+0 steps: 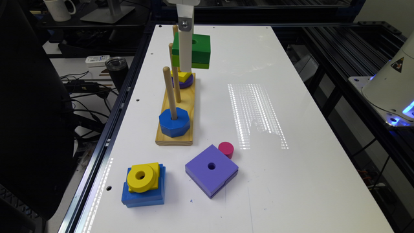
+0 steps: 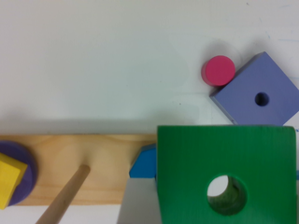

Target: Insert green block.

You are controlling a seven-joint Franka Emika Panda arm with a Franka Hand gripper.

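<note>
**Q:** Firstly, the exterior view: where is the green block, and what does the step need?

**A:** The green block [image 1: 194, 51] hangs in the gripper [image 1: 185, 66], raised close to the near end of the wooden peg base [image 1: 186, 126], which lies along the table's [image 1: 291, 181] edge at the exterior view's left. A yellow piece on a purple disc [image 1: 184, 81] sits at the far end; a blue octagon [image 1: 174, 122] occupies the near peg [image 1: 169, 92]. Judged: centre the hole over a peg tip, keep the block level, then lower straight.

**Q:** And the wrist view?

**A:** The fingers are clamped on the block [image 2: 224, 177]; one white finger [image 2: 138, 205] presses its side. Through the hole something brownish shows; whether that is a peg tip I cannot tell. The middle peg [image 2: 65, 196] stands apart from the block.

**Q:** Any legible writing?

**A:** None; only a yellow warning triangle [image 1: 397, 64] on the robot base.
</note>
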